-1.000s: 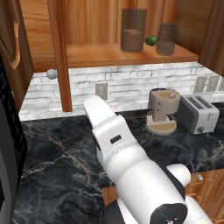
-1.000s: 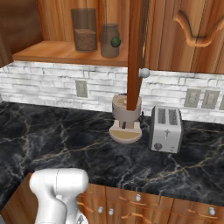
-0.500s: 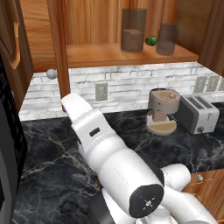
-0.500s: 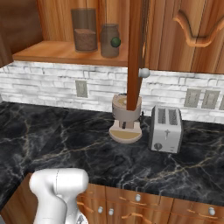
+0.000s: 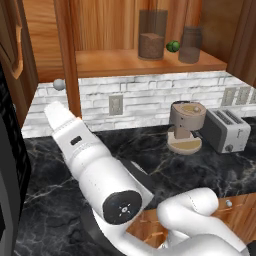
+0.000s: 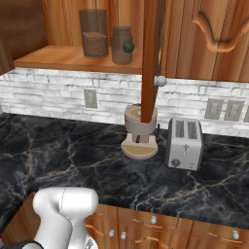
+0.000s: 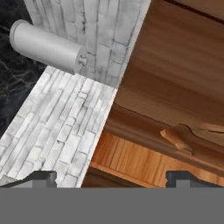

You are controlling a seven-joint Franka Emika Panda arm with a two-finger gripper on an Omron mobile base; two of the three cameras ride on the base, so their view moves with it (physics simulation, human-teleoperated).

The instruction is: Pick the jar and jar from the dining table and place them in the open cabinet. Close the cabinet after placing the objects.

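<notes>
Two jars stand on the wooden shelf (image 5: 120, 62) of the open cabinet: a taller one with a brown lower half (image 5: 152, 35) (image 6: 94, 33) and a smaller grey-brown one (image 5: 190, 44) (image 6: 121, 44). The cabinet's open door (image 5: 67, 55) (image 6: 150, 53) shows edge-on, with a round silver knob (image 5: 59, 84) (image 6: 160, 80). My white arm (image 5: 85, 155) stretches up and to the left over the counter, below that door. My gripper (image 7: 111, 179) is open with nothing between its fingers, and faces white brick and an arched wooden door panel (image 7: 175, 113). The dining table is out of view.
A round grey-brown appliance (image 5: 186, 125) (image 6: 140, 127) and a silver toaster (image 5: 225, 129) (image 6: 185, 142) stand on the black marble counter (image 6: 73, 155) against the white brick wall. A small green ball (image 5: 173, 46) lies between the jars. A grey cylinder (image 7: 46, 46) stands upright on the counter in front of the bricks.
My arm has swung left and further out over the counter, with its tip now close under the open door's knob. The jars and the door have not moved.
</notes>
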